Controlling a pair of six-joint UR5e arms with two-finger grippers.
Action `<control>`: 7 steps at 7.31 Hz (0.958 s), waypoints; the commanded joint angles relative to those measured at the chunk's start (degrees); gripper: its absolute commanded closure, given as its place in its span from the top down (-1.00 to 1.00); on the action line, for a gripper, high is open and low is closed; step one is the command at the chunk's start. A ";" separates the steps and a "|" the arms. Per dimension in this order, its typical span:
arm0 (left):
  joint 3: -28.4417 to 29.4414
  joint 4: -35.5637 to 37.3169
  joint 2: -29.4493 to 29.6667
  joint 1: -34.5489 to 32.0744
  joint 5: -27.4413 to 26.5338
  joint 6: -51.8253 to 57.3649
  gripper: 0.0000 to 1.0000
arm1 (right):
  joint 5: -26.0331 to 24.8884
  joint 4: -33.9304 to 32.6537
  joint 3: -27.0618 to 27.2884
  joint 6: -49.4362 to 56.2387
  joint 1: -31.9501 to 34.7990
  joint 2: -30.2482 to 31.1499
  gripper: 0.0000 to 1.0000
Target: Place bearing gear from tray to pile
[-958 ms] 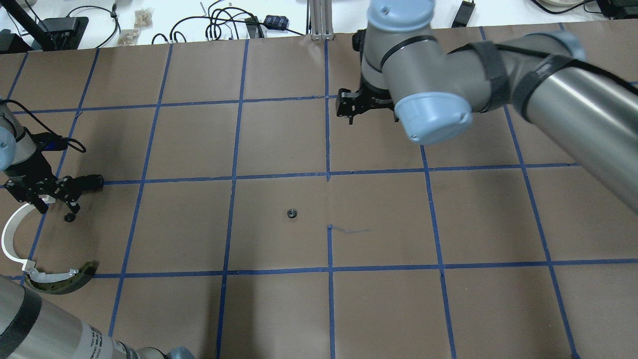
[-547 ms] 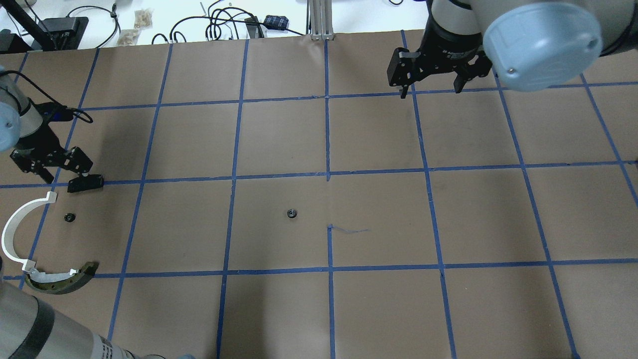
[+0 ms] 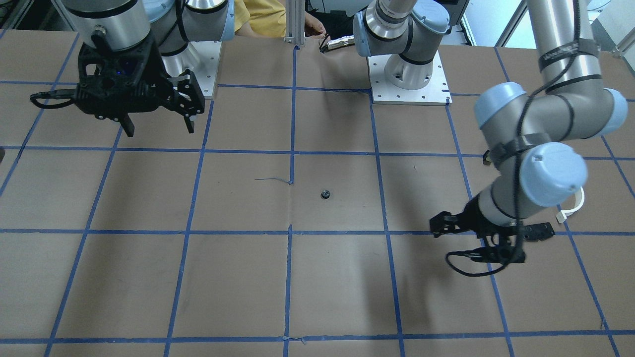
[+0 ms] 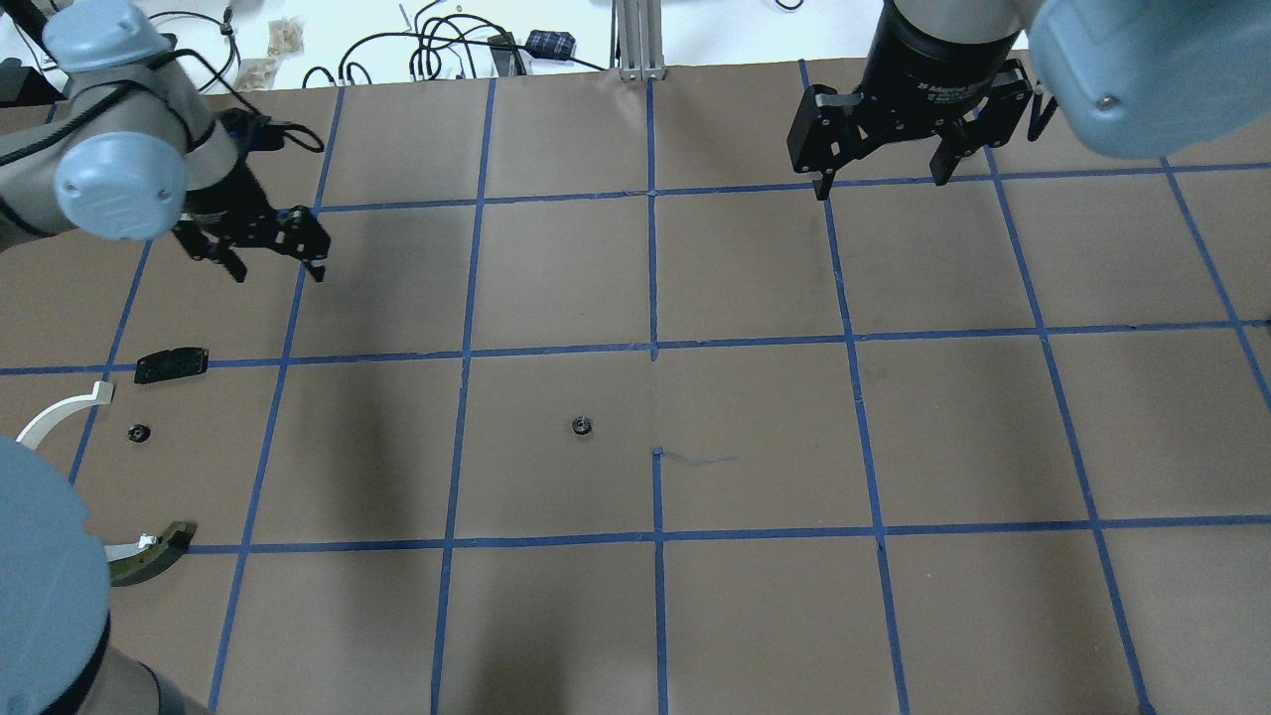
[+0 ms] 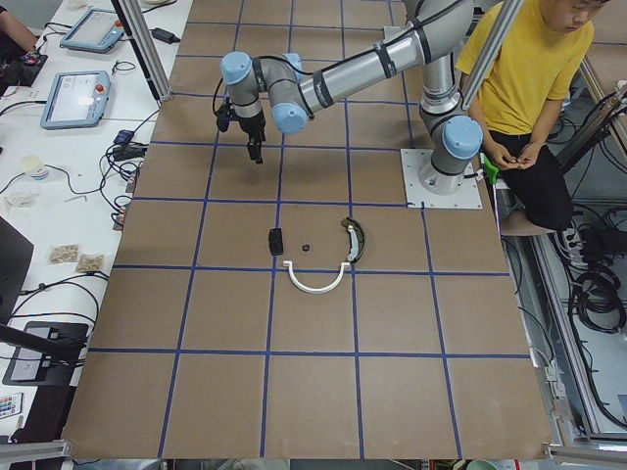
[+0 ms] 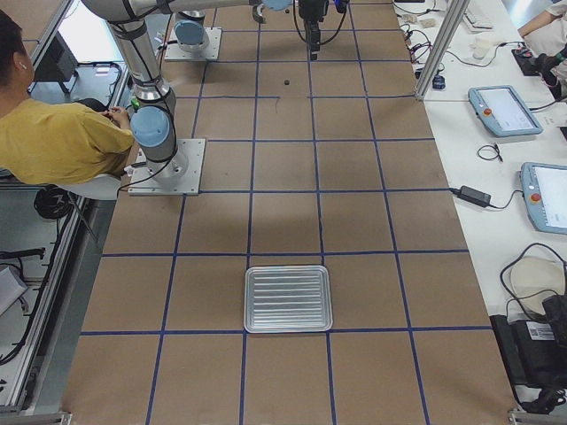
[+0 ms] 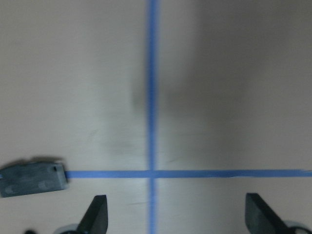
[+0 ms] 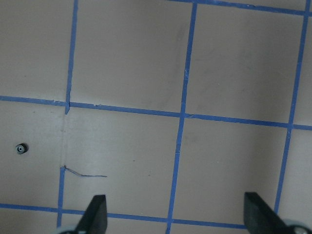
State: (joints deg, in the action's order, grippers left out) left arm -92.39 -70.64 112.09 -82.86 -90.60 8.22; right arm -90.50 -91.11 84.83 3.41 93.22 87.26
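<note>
I'm hovering left gripper and right gripper, both jaws spread, grasping nothing.
One bearing gear is lying in the pile near the left jaws, a second gear between both; one tray well apart.

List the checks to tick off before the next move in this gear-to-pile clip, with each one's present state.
1. Left pincer open and empty: ok.
2. Right pincer open and empty: ok.
3. One bearing gear lies near the white arc strip and black plate: ok.
4. Second gear with that group: not ok, it lies alone mid-table.
5. Tray free of parts: ok.
</note>
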 commanded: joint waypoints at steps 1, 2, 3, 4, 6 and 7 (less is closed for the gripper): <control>-0.60 0.50 1.28 -11.49 2.27 -13.61 0.98 | 0.76 -0.03 2.69 2.66 -3.93 0.36 1.00; -2.95 0.76 1.47 -15.27 4.62 -15.49 0.96 | -0.11 0.06 4.36 1.35 -3.84 0.45 1.00; -5.41 4.16 1.64 -17.75 5.87 -19.17 0.95 | -0.29 -0.81 6.47 0.99 -3.93 0.63 1.00; -7.96 4.89 1.47 -18.81 5.79 -20.16 0.95 | -0.12 -2.82 7.79 -0.41 -4.19 1.59 1.00; -9.82 4.55 2.17 -20.05 5.97 -21.31 0.95 | -0.73 -6.44 7.11 -0.07 -4.28 1.86 1.00; -10.79 4.54 2.87 -20.32 6.14 -21.31 0.95 | -0.47 -6.53 7.10 0.28 -4.28 1.77 1.00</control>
State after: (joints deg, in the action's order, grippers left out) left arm -101.91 -66.07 114.26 -102.57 -84.60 -12.79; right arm -91.13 -96.96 92.06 3.33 88.98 89.06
